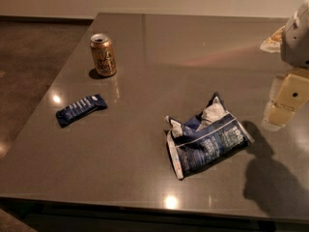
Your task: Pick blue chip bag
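Note:
The blue chip bag (206, 138) lies crumpled on the grey table (145, 81), right of centre toward the front. It is dark blue foil with white lettering and white edges. My gripper (286, 105) hangs at the right edge of the view, above the table, to the right of the bag and slightly farther back. It is apart from the bag and holds nothing that I can see. Its shadow falls on the table to the right of the bag.
A gold soda can (103, 55) stands upright at the back left. A small flat dark-blue bar wrapper (81, 109) lies at the left. The table's front edge runs along the bottom, and dark floor lies to the left.

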### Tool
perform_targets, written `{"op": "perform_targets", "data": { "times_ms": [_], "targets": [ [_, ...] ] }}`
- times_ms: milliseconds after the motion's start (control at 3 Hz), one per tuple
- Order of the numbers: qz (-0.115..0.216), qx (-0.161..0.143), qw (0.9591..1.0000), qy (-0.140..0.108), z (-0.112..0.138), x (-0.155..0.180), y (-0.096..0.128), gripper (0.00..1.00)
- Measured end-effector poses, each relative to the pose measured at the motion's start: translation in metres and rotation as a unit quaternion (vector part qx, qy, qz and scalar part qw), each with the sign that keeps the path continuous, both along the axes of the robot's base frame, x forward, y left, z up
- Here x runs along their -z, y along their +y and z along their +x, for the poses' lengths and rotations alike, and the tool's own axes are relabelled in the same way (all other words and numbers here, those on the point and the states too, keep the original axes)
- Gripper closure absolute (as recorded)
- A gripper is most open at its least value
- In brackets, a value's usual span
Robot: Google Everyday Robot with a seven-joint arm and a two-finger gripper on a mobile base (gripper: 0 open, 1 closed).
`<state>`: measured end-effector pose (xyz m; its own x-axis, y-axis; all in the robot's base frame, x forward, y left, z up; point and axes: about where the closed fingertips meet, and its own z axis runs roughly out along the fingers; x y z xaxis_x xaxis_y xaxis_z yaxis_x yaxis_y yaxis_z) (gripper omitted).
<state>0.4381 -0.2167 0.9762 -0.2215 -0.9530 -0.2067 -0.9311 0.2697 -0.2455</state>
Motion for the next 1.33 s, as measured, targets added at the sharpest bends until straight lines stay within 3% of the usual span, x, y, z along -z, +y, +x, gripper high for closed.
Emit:
{"op": "perform_targets", "data": {
  "times_ms": [333, 667, 1000, 1333],
  "targets": [
    [0.000, 0.000, 1.0000, 0.000, 0.000, 0.000, 0.000, 0.00],
    [-0.006, -0.019, 0.9998, 0.003, 0.002, 0.005, 0.006, 0.00],
    [-0.007, -0.074, 0.9970, 0.020, 0.009, 0.033, 0.026, 0.00],
    [-0.002, -0.106, 0.9939, 0.030, 0.012, 0.049, 0.039, 0.00]
  ]
}}
